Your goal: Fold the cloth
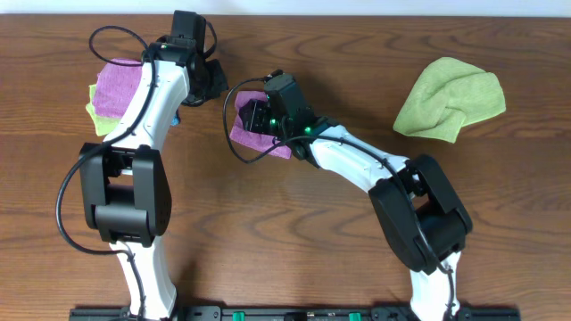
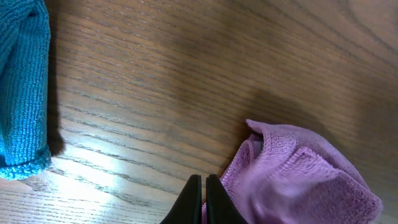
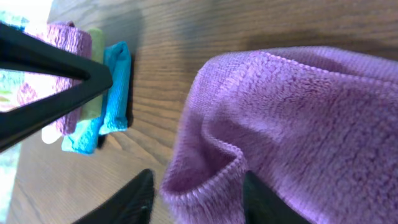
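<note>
Brown wood-grain table (image 1: 357, 259) fills the overhead view, with both arms reaching across it. The right arm (image 1: 419, 214) stretches toward the middle and the left arm (image 1: 125, 192) toward the far left. A crumpled lime-green cloth (image 1: 451, 98) lies well apart on the right side. At the far left sits a stack with a pinker purple cloth (image 1: 116, 85) on top and a blue cloth (image 2: 22, 87) at the bottom. The cloth (image 1: 254, 141) lies bunched near the centre, partly under the right wrist. The right gripper (image 3: 198, 175) has its jaws spread, straddling a rolled edge of the cloth without clamping it. The left gripper (image 2: 203, 186) hangs beside the cloth, jaws pressed together, holding nothing.
</note>
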Action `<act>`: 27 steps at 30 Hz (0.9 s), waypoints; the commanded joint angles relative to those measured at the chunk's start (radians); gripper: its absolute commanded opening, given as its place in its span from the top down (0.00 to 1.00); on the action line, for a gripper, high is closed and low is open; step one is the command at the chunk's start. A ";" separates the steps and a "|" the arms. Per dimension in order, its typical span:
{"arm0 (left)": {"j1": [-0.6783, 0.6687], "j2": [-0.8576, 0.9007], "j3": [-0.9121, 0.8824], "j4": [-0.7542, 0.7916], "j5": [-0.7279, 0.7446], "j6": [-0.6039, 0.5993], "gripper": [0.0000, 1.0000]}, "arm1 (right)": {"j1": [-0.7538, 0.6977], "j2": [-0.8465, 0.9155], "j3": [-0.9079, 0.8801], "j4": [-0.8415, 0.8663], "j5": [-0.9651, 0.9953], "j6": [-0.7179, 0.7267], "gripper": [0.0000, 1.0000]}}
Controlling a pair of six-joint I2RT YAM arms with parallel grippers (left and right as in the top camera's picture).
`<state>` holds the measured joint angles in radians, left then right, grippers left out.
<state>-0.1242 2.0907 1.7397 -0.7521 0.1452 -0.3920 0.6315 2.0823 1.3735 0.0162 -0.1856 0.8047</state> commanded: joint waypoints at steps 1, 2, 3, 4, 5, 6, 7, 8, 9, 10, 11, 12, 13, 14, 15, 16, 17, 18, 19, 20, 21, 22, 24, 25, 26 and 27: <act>0.007 -0.029 0.024 0.000 -0.022 0.011 0.94 | 0.011 0.018 0.016 0.005 -0.034 -0.017 0.43; 0.007 -0.030 0.024 0.000 -0.022 0.011 0.94 | 0.011 0.018 0.016 0.008 -0.043 -0.017 0.42; 0.007 -0.031 0.024 0.001 -0.022 0.011 0.94 | 0.010 0.018 0.016 0.011 -0.053 -0.017 0.40; 0.007 -0.031 0.024 0.001 -0.022 0.011 0.94 | 0.010 0.018 0.016 0.015 -0.063 -0.017 0.38; 0.007 -0.031 0.024 0.000 -0.022 0.011 0.95 | 0.010 0.018 0.016 0.019 -0.073 -0.017 0.36; 0.007 -0.031 0.024 -0.001 -0.022 0.011 0.94 | 0.009 0.018 0.017 0.021 -0.081 -0.018 0.31; 0.007 -0.032 0.024 -0.002 -0.022 0.011 0.94 | 0.007 0.016 0.019 0.020 -0.085 -0.020 0.26; 0.007 -0.032 0.024 -0.003 -0.022 0.011 0.94 | 0.002 0.011 0.020 0.018 -0.090 -0.028 0.18; 0.007 -0.033 0.024 -0.006 -0.022 0.011 0.94 | -0.005 0.003 0.020 0.014 -0.093 -0.041 0.11; 0.007 -0.037 0.024 -0.010 -0.022 0.011 0.94 | -0.014 -0.010 0.020 0.007 -0.093 -0.061 0.01; 0.007 -0.040 0.024 -0.011 -0.022 0.011 0.94 | -0.029 -0.029 0.020 -0.008 -0.092 -0.092 0.01; 0.007 -0.045 0.024 -0.014 -0.022 0.011 0.94 | -0.044 -0.052 0.020 -0.024 -0.092 -0.131 0.01; 0.007 -0.052 0.024 -0.015 -0.022 0.011 0.94 | -0.064 -0.078 0.020 -0.047 -0.091 -0.180 0.01; 0.007 -0.061 0.024 -0.016 -0.022 0.011 0.94 | -0.082 -0.104 0.020 -0.072 -0.087 -0.224 0.01; 0.007 -0.070 0.024 -0.019 -0.022 0.011 0.94 | -0.101 -0.132 0.020 -0.108 -0.077 -0.264 0.01; 0.007 -0.079 0.024 -0.022 -0.023 0.011 0.94 | -0.125 -0.167 0.020 -0.154 -0.062 -0.312 0.01; 0.007 -0.092 0.024 -0.024 -0.023 0.011 0.93 | -0.147 -0.200 0.020 -0.196 -0.051 -0.351 0.01; 0.007 -0.105 0.024 -0.027 -0.023 0.011 0.91 | -0.177 -0.243 0.020 -0.250 -0.050 -0.407 0.01; 0.007 -0.119 0.024 -0.030 -0.023 0.011 0.88 | -0.209 -0.290 0.020 -0.306 -0.051 -0.459 0.01; 0.007 -0.133 0.024 -0.033 -0.023 0.010 0.84 | -0.238 -0.330 0.020 -0.359 -0.051 -0.507 0.01; 0.007 -0.149 0.024 -0.038 -0.023 0.005 0.80 | -0.272 -0.383 0.020 -0.421 -0.051 -0.557 0.01; 0.007 -0.164 0.024 -0.045 -0.022 0.002 0.77 | -0.299 -0.425 0.020 -0.479 -0.051 -0.595 0.01; 0.007 -0.190 0.024 -0.060 -0.022 -0.006 0.68 | -0.349 -0.503 0.020 -0.597 -0.051 -0.644 0.01; 0.007 -0.201 0.024 -0.068 -0.022 -0.013 0.61 | -0.375 -0.542 0.020 -0.662 -0.050 -0.667 0.01; 0.007 -0.212 0.024 -0.077 -0.022 -0.016 0.55 | -0.397 -0.574 0.020 -0.718 -0.050 -0.686 0.01; 0.007 -0.224 0.024 -0.089 -0.022 -0.021 0.49 | -0.418 -0.605 0.019 -0.770 -0.049 -0.701 0.01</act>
<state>-0.1242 1.9011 1.7420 -0.8223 0.1379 -0.4004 0.2466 1.5326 1.3891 -0.7002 -0.2337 0.2340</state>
